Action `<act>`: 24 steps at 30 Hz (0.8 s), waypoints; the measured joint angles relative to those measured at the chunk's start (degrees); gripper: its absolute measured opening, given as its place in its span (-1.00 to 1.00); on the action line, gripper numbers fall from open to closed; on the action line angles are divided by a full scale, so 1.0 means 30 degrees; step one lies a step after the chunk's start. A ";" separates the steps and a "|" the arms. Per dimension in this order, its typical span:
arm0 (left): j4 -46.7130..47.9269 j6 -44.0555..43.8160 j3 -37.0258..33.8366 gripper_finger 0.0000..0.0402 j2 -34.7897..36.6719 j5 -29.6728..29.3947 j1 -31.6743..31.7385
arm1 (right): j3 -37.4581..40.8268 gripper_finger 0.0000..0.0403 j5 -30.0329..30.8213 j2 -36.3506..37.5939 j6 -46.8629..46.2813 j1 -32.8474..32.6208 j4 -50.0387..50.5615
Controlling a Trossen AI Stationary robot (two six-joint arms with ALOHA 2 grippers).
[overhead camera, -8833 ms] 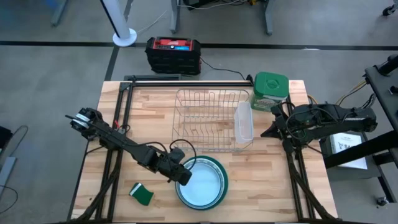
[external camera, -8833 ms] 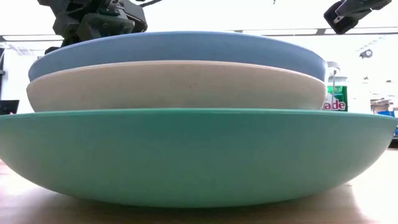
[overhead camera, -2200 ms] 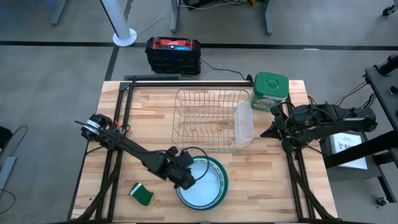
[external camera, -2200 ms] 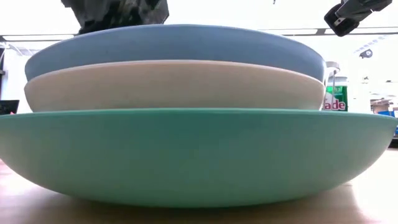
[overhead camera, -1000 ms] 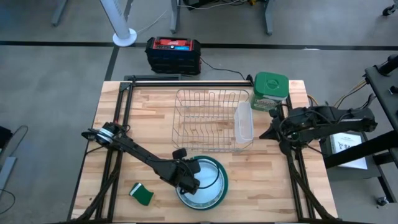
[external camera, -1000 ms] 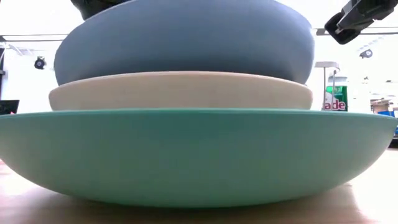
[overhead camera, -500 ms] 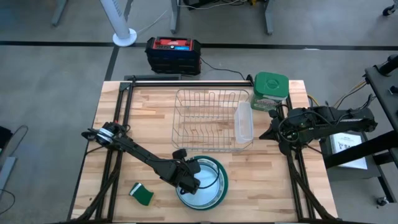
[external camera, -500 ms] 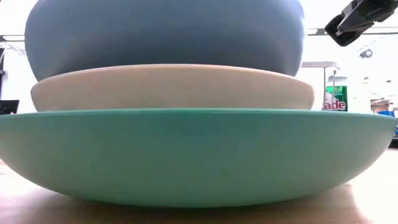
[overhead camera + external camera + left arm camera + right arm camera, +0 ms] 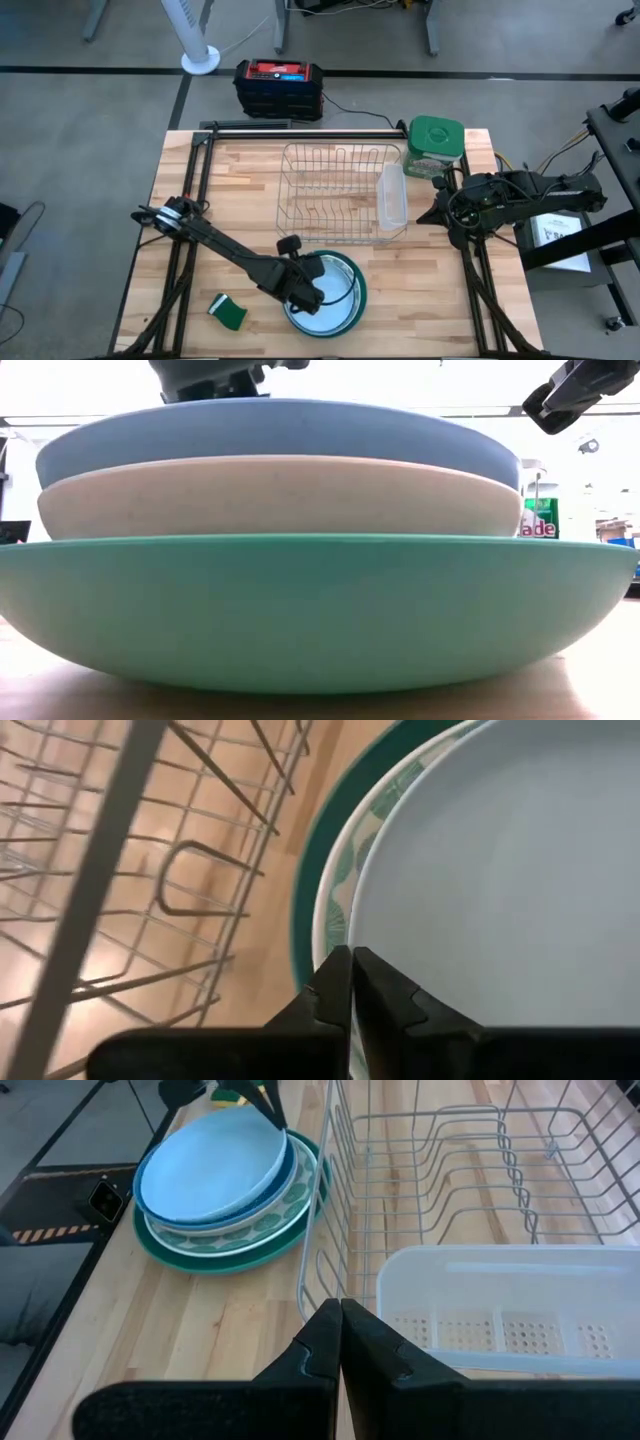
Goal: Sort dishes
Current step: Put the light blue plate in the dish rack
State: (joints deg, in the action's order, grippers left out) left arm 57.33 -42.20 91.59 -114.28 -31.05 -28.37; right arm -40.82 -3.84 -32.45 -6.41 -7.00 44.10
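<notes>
I am looking at a light blue plate (image 9: 212, 1175) showing plain and patternless. Under it a cream plate (image 9: 280, 495) is showing a green leaf-like print (image 9: 268, 1215) on its rim. The largest plate (image 9: 320, 610) is showing a teal-green rim and back. My left gripper (image 9: 350, 975) and right gripper (image 9: 338, 1325) are showing dark, nearly black. The rack (image 9: 335, 190) is gleaming silver wire over pale striped wood (image 9: 420, 300). The sponge (image 9: 229, 312) is showing green.

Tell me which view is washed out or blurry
Low view: background behind the plate stack is blown out white. Left wrist view: the wire rack is soft and out of focus. High view: evenly lit, no glare on the table.
</notes>
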 joint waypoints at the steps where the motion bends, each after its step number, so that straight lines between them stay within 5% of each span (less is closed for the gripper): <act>1: 0.0377 -0.0061 0.0141 -1.00 0.0000 -0.0167 -0.0034 | 0.0000 -1.00 0.0000 0.0000 -0.0002 0.0004 0.0000; 24: 0.5019 -0.0961 0.5073 -1.00 0.0015 -0.5550 -0.1715 | 0.0000 -1.00 0.0007 0.0058 0.0144 0.0004 -0.0028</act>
State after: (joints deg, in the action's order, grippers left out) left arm 72.39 -45.08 106.81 -114.24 -47.71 -33.52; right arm -40.82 -3.81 -32.27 -5.98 -6.98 44.01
